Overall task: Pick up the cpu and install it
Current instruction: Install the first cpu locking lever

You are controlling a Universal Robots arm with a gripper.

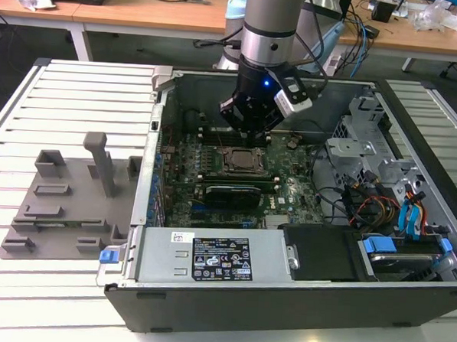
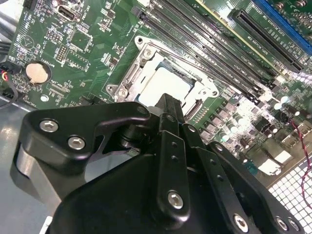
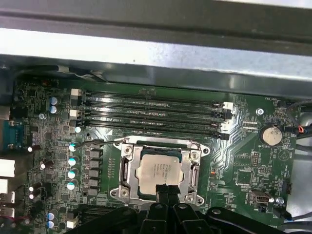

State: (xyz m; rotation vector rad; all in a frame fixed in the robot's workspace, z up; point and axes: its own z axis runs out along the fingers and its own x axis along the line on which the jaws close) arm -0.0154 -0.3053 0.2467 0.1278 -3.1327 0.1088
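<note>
The cpu (image 3: 158, 170), a pale silver square chip, lies flat inside the open metal socket frame (image 3: 127, 168) on the green motherboard. It shows in both wrist views, again as the cpu (image 2: 163, 83). My gripper (image 3: 165, 189) hangs just above the chip's near edge, apart from it, with its black fingertips (image 2: 168, 103) pressed together and nothing between them. In the exterior view the gripper (image 1: 251, 134) is inside the open computer case, directly over the socket (image 1: 239, 160).
The case walls (image 1: 157, 137) surround the motherboard. Black memory slots (image 3: 151, 114) run beside the socket and a long black card (image 1: 231, 192) lies in front of it. Drive bays and cables (image 1: 388, 202) fill the exterior view's right. A grey fixture (image 1: 66, 201) stands outside on the slatted table.
</note>
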